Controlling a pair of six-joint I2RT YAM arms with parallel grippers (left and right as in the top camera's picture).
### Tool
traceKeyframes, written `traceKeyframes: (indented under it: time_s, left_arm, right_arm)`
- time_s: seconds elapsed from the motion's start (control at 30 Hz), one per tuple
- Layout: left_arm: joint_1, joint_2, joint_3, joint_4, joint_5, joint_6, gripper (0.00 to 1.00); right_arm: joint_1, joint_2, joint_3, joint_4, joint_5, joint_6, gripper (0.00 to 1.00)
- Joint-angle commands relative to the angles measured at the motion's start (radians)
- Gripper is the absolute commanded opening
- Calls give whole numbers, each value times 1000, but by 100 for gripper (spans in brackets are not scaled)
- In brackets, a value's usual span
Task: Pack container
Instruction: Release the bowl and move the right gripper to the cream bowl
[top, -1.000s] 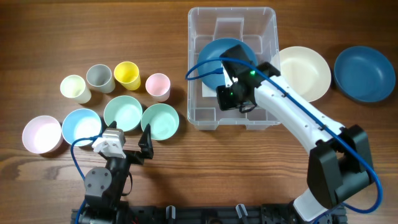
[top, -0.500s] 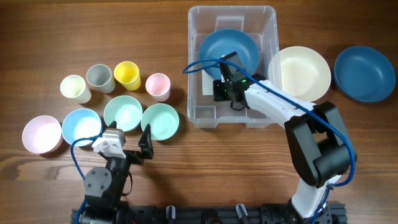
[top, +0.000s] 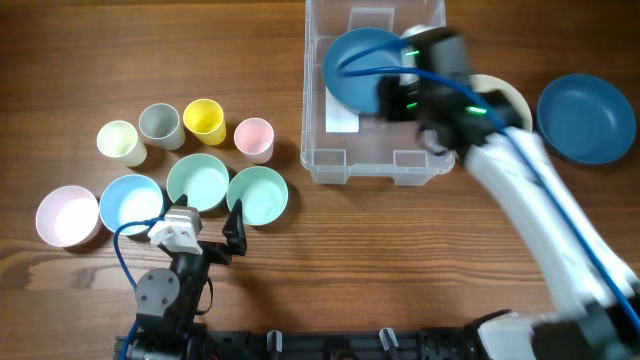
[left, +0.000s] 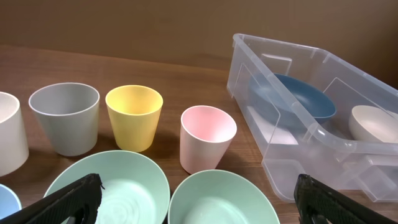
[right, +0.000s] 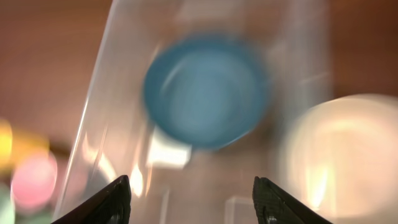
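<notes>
The clear container (top: 372, 165) stands at the back of the table, and a dark blue bowl (top: 356, 60) lies inside it at its far end. My right gripper (top: 392, 97) hovers above the container, blurred by motion. In the right wrist view it (right: 193, 202) is open and empty, looking down on the blue bowl (right: 205, 90) and the container wall (right: 106, 93). My left gripper (top: 205, 222) rests open at the front left, its fingers above the table, just in front of two mint bowls (left: 221, 202). The left wrist view also shows the container (left: 292, 168) with the bowl (left: 298, 102) inside.
A cream bowl (top: 503, 100) and a second dark blue bowl (top: 587, 118) lie right of the container. To the left stand cream (top: 121, 142), grey (top: 160, 125), yellow (top: 204, 121) and pink (top: 254, 138) cups. In front of them are pink (top: 67, 215), light blue (top: 131, 203) and mint (top: 198, 183) bowls.
My right gripper has opened, let go of the blue bowl inside the container, and lifted away to the right. The left arm has not moved.
</notes>
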Motion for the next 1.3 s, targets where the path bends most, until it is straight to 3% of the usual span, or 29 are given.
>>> traceKeyframes:
  time_s: [0.0, 0.13, 0.23, 0.47, 0.6, 0.63, 0.7, 0.73, 0.83, 0.97, 1.17, 1.27]
  left_arm:
    - [-3, -5, -5, 2, 16, 16, 100]
    - [-3, -5, -5, 2, 16, 16, 100]
    - [-3, -5, -5, 2, 16, 16, 100]
    - [-3, -5, -5, 2, 16, 16, 100]
    - [-3, -5, -5, 2, 16, 16, 100]
    - [-3, -5, -5, 2, 16, 16, 100]
    - [-3, -5, -5, 2, 16, 16, 100]
    - [-3, -5, -5, 2, 16, 16, 100]
    - [-3, -5, -5, 2, 16, 16, 100]
    - [-3, -5, -5, 2, 16, 16, 100]
    - [-3, -5, -5, 2, 16, 16, 100]
    - [-3, -5, -5, 2, 16, 16, 100]
  right_arm:
    - [-259, -79, 17, -16, 99, 101, 69]
    - [-692, 23, 14, -37, -16, 229, 74]
    - [-904, 188, 14, -31, -215, 248, 73]
    - [-1064, 529, 14, -62, -293, 245, 76]
    - [-1088, 591, 14, -37, -293, 196, 75]
    - [-1088, 591, 14, -34, -292, 193, 73]
    - [-1088, 591, 14, -31, -293, 194, 56]
    - [-1088, 591, 14, -31, -293, 194, 43]
    - [-1088, 584, 14, -35, -293, 167, 34]
    - [-1088, 539, 14, -56, -292, 167, 5]
    - [-1082, 245, 15, -60, -320, 195, 4]
    - [-1032, 34, 15, -42, -455, 232, 4]
